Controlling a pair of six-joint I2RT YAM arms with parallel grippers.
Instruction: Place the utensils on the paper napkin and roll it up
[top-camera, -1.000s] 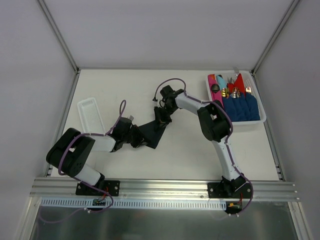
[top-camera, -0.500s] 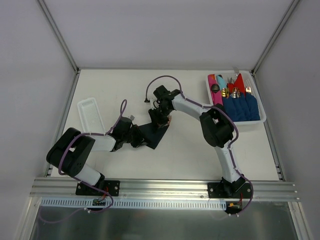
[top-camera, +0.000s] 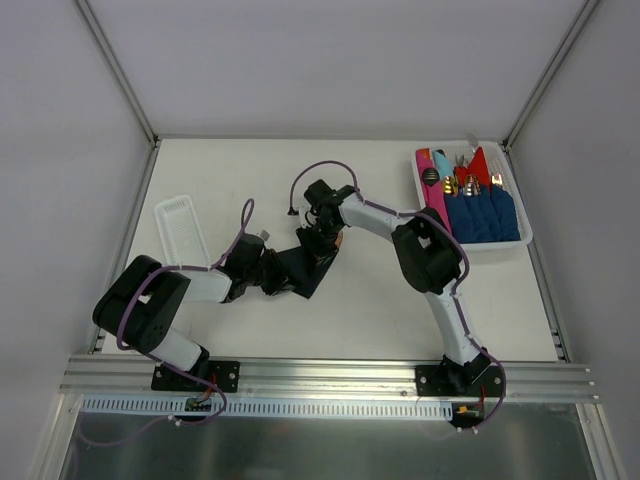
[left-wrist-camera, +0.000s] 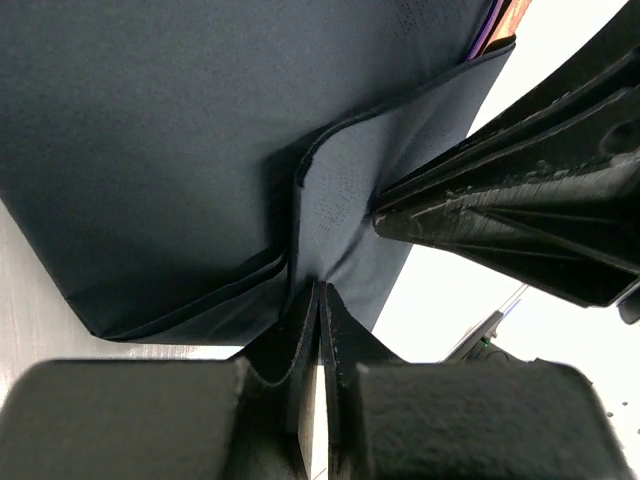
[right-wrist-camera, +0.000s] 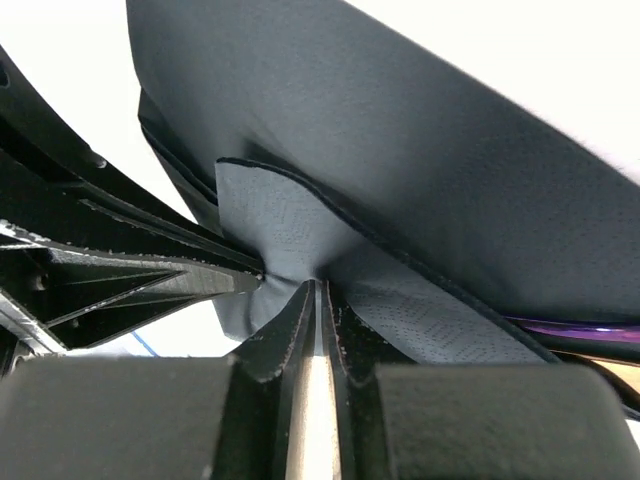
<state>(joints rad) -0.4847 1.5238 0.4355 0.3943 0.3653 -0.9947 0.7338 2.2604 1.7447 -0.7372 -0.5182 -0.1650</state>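
I see the near-black paper napkin (top-camera: 305, 266) folded at the middle of the white table (top-camera: 400, 300), between both arms. The left gripper (left-wrist-camera: 318, 292) is clamped on its raised flap. The right gripper (right-wrist-camera: 317, 286) pinches the same flap from the far-right side.

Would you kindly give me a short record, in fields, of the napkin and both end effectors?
paper napkin: dark, doubled over, at centre of table
left end effector: shut on a napkin flap
right end effector: shut on the same flap, facing the left one
bin: far right, holding blue rolls and utensils
white tray: left side
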